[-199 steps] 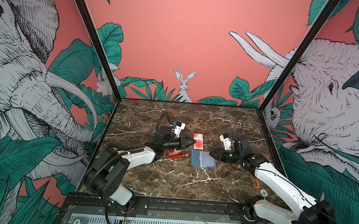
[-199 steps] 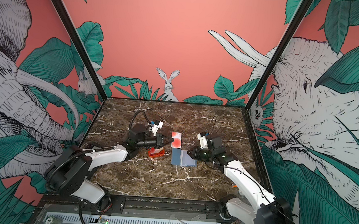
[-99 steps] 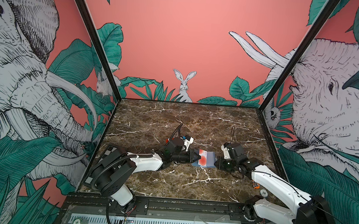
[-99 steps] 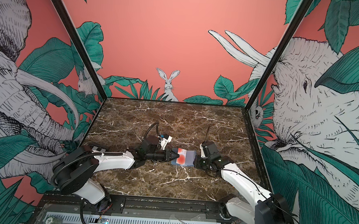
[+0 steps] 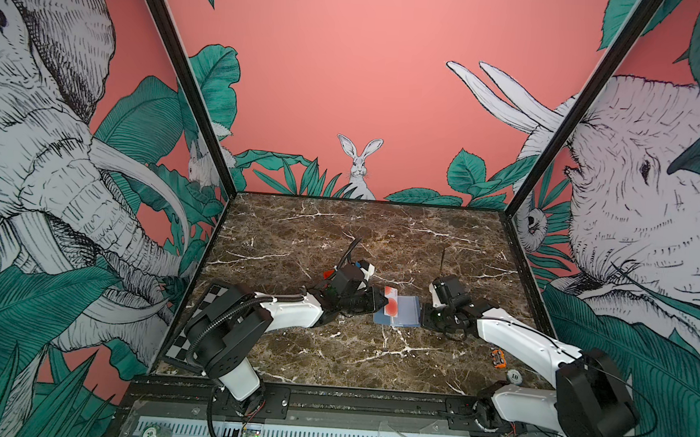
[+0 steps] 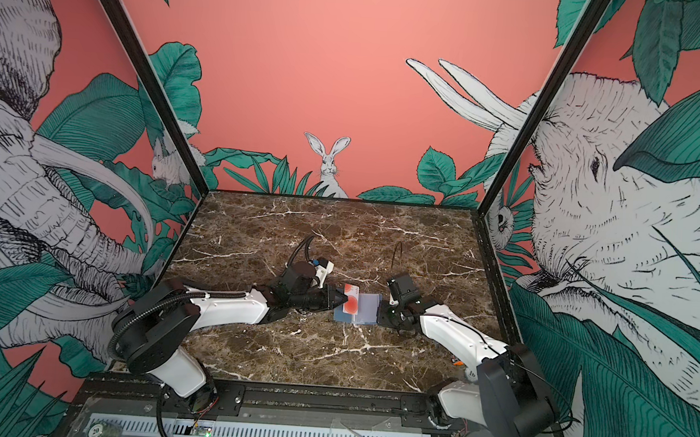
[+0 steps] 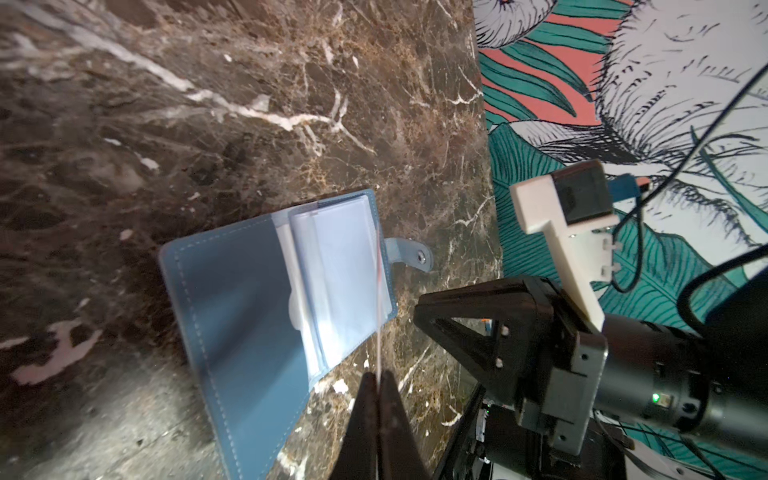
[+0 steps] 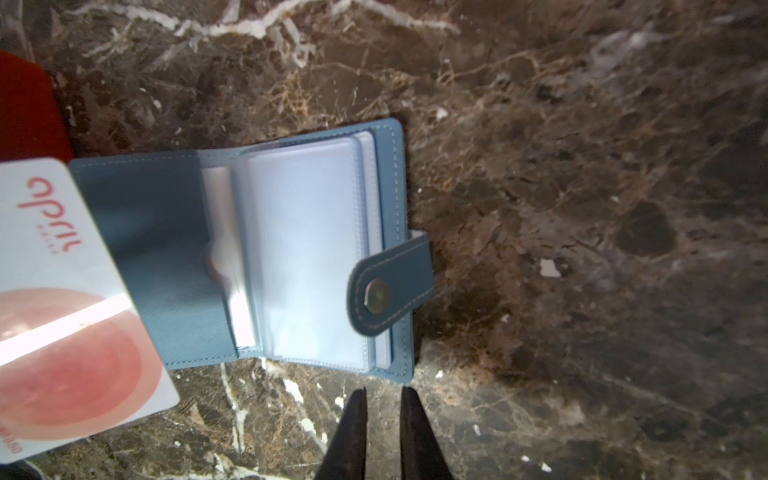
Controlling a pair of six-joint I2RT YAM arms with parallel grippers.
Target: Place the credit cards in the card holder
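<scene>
The card holder [image 5: 405,315] [image 6: 367,311] lies open on the marble, slate-blue with clear sleeves and a snap tab [image 8: 390,286]. My left gripper [image 5: 384,302] [image 6: 341,299] [image 7: 379,376] is shut on a credit card [image 5: 391,303] [image 6: 351,300], white with a big pink circle. The card hangs over the holder's left half. It shows only edge-on [image 7: 380,311] in the left wrist view and face-on [image 8: 70,311] in the right wrist view. My right gripper [image 5: 425,316] [image 6: 382,313] [image 8: 383,399] sits low just off the holder's right edge [image 8: 399,370], jaws a narrow gap apart with only marble between them.
A checkerboard panel [image 5: 206,302] leans at the left wall behind the left arm. A small orange object [image 5: 498,357] and a round token [image 5: 514,377] lie at the front right under the right arm. A dark red tray [image 8: 25,112] sits beyond the card.
My left gripper has carried the card right and forward, from beside the red tray to over the open holder. The right gripper has come in low to the holder's right edge, its jaws narrowing.
</scene>
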